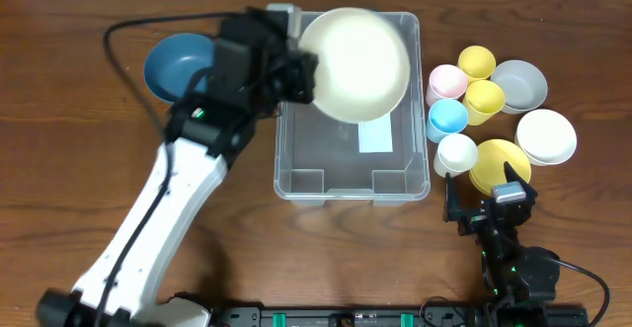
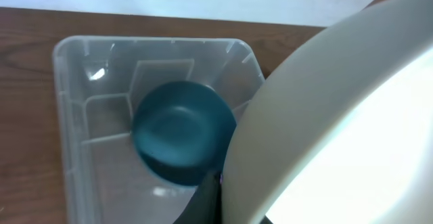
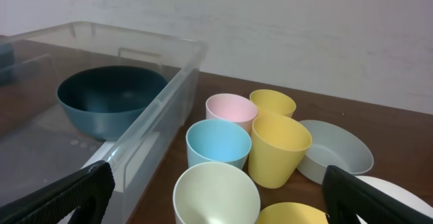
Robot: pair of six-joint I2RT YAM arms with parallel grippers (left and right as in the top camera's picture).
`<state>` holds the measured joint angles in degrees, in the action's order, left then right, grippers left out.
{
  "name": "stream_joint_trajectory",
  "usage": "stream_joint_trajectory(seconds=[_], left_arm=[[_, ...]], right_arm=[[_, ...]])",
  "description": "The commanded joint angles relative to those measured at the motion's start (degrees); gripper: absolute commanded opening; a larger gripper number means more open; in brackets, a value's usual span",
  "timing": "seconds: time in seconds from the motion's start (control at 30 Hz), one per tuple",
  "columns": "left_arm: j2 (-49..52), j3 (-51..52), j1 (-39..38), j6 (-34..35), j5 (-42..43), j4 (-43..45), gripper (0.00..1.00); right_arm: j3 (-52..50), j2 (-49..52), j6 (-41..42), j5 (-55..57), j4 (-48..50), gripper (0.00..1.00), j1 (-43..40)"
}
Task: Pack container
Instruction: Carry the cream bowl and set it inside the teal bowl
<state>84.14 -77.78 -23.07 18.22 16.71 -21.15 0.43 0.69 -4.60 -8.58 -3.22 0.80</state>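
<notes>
while the left arm reaches across the worktop (image 1: pixel 79 169), the items stand as follows.

item 1, container (image 1: pixel 280 154): large clear bin, upright at the middle of the worktop, a white label (image 1: pixel 375 135) on its base. nothing rests on the base that shows in the overhead view.

item 2, left fingers (image 1: pixel 294 78): clenched on the rim of a cream bowl (image 1: pixel 355 62). they sit over the container's far left corner, above its rim. the bowl they grasp hangs tilted over the far half of the container, clear of the base. in the left wrist view the bowl fills the right side, with the container below and beyond it.

item 3, right fingers (image 3: pixel 67 197): spread wide, released, grasping nothing. they hover beside the container's near right corner, apart from it. in the right wrist view the container lies ahead and to the left of them.

item 4, blue bowl (image 1: pixel 176 65): on the worktop just left of the container, outside it. both wrist views show another blue bowl, inside the container.

item 5, cups in a cluster right of the container: pink cup (image 1: pixel 446 80), two yellow cups (image 1: pixel 477 62) (image 1: pixel 485 100), light blue cup (image 1: pixel 447 118), pale cup (image 1: pixel 456 154).

item 6, bowls beyond the cups: grey bowl (image 1: pixel 521 83), white bowl (image 1: pixel 546 135), yellow bowl (image 1: pixel 497 161), the last just ahead of the right fingers.
</notes>
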Motion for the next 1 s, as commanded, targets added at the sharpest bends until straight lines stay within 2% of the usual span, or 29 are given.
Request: stream_joint_trajectory(seconds=[0.0, 0.13, 0.3, 0.63, 0.97], left_arm=[[4.0, -7.2, -1.6, 0.7, -6.9, 0.4, 0.05], [9.2, -12.3, -2.5, 0.5, -10.3, 0.3, 0.06], [13.6, -12.8, -2.7, 0.5, -14.5, 0.2, 0.06], [22.3, -12.8, -2.7, 0.5, -14.4, 2.2, 0.06], [25.8, -12.6, -2.7, 0.3, -14.8, -2.2, 0.06]], right_arm=[[-0.1, -0.3, 0.2, -0.5, -0.2, 0.99, -0.4], [-0.1, -0.3, 0.2, -0.5, -0.2, 0.99, -0.4], [-0.1, -0.3, 0.2, -0.4, -0.2, 0.99, -0.4], [-0.1, -0.3, 0.2, -0.5, -0.2, 0.99, -0.4], [-0.1, -0.3, 0.2, -0.5, -0.2, 0.99, -0.4]])
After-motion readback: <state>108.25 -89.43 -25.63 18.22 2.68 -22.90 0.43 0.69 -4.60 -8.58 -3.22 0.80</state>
